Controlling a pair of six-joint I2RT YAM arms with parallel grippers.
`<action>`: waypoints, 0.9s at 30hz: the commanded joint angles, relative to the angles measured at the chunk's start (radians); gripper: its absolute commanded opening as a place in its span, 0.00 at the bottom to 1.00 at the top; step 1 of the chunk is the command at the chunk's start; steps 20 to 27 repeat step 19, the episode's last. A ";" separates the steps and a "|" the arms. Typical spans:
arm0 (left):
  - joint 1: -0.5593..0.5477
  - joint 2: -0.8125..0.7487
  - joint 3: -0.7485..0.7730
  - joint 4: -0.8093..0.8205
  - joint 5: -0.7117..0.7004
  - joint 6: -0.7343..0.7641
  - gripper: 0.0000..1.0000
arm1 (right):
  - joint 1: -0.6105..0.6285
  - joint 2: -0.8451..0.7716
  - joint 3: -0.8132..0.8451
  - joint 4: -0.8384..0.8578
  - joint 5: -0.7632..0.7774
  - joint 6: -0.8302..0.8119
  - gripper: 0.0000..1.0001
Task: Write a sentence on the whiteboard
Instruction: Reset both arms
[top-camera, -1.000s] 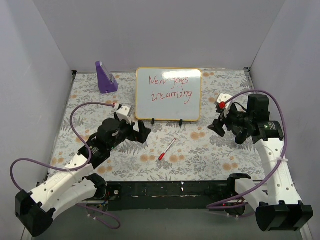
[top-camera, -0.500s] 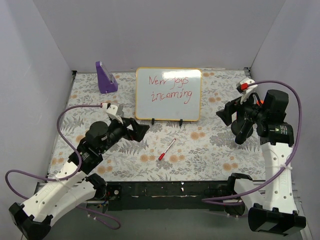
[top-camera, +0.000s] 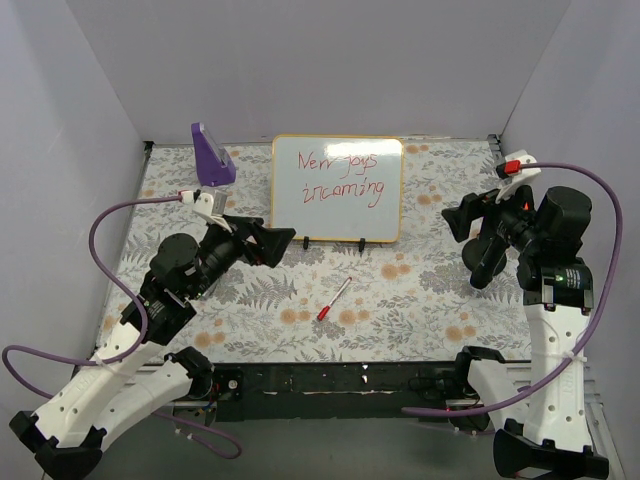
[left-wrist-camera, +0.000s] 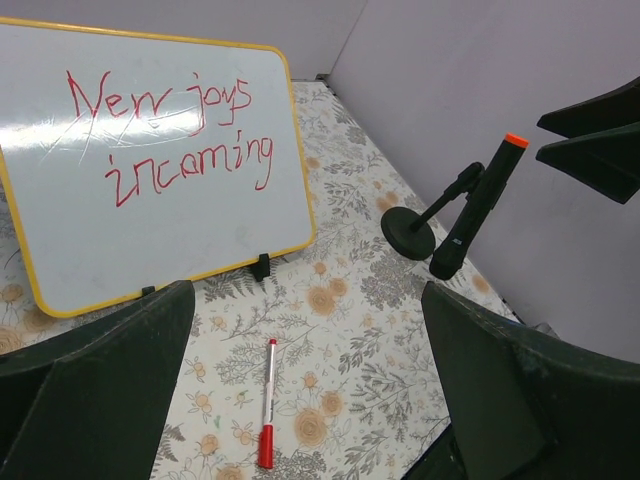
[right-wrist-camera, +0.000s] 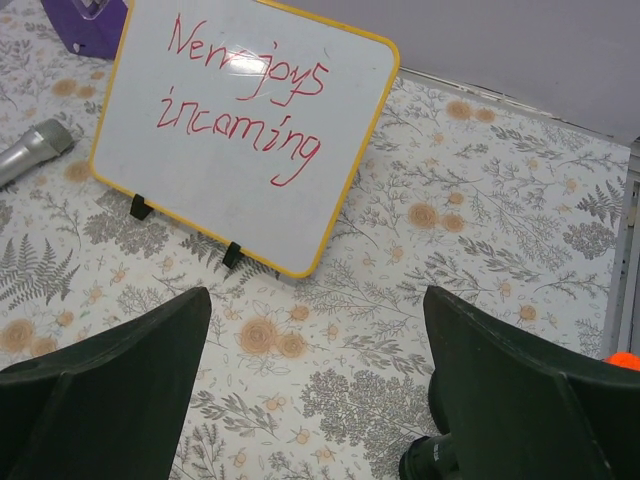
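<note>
Whiteboard (top-camera: 337, 188) with a thin yellow-orange frame, propped on two small black feet at the far middle of the floral-patterned table (top-camera: 430, 300). It leans back a little so its glossy face looks toward your arms, which probably makes it easy to read and to reach. On it you have the sentence (top-camera: 340, 175) in thin red handwriting, two lines reading roughly "New joys incoming", filling the upper half of the board. The marker (left-wrist-camera: 266, 400), a white barrel with a red end, lies flat on the table just in front of the board, between the two arms and touching neither. Your left gripper (left-wrist-camera: 305, 290) hovers to the left of the board, aimed at it, its fingers spread wide with nothing between them. Your right gripper (right-wrist-camera: 316, 292) hangs well to the right, also spread wide and empty. With both arms to the sides, the text is unobstructed from above. A purple wedge-shaped stand (top-camera: 212, 155) sits at the far left, beside the board and apart from it. Judging by the complete text and the pen lying loose, the writing looks finished.
</note>
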 joint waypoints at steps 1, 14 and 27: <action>0.005 -0.012 0.028 -0.028 -0.028 0.004 0.98 | -0.004 -0.009 0.015 0.062 0.033 0.057 0.95; 0.005 -0.016 0.014 -0.041 -0.029 0.014 0.98 | -0.004 0.016 0.019 0.081 0.030 0.063 0.95; 0.005 -0.012 0.011 -0.039 -0.026 0.017 0.98 | -0.004 0.029 0.018 0.092 0.018 0.062 0.95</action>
